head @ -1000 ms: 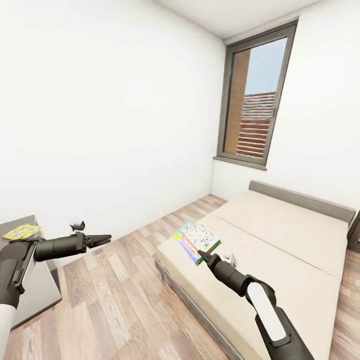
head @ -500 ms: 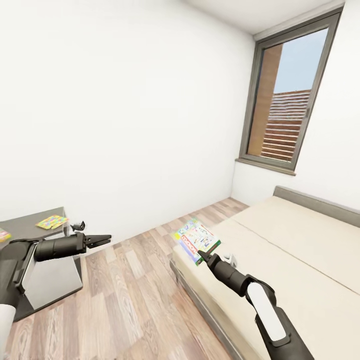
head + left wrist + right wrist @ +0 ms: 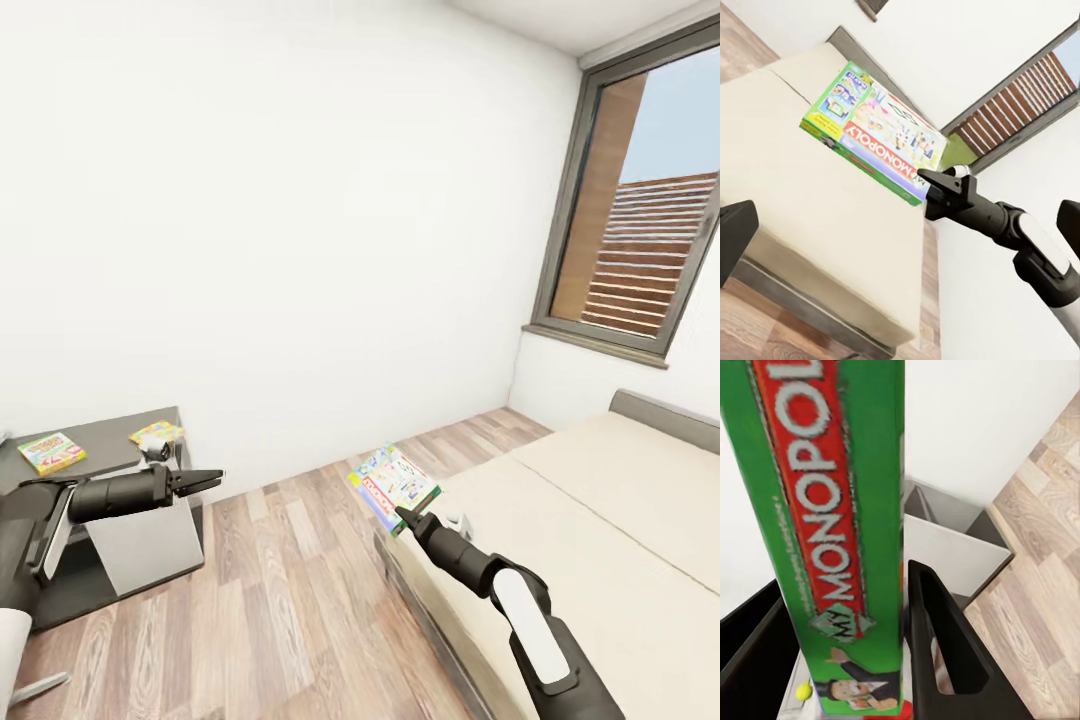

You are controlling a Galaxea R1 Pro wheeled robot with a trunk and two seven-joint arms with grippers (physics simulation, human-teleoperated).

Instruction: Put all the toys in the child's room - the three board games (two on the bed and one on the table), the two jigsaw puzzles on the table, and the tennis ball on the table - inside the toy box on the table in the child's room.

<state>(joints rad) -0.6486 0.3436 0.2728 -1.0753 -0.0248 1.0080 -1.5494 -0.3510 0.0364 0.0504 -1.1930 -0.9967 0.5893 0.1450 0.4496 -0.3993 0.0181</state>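
View swung leftward since the earlier frame, the table (image 3: 100, 440) with two flat toys now fuller in view; board game (image 3: 393, 484) held over the floor beside the bed (image 3: 600, 520), its edge clamped by the right gripper (image 3: 403, 517); left gripper (image 3: 205, 478) parted, empty; held by one edge, the game may slip as the robot turns

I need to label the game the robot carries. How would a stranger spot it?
Start at the bed under the window, then go to its near corner. There the right gripper clamps a flat board game by its edge, off the mattress. Its green side reads MY MONOPOLY, unlike the flat toys lying on the dark table.
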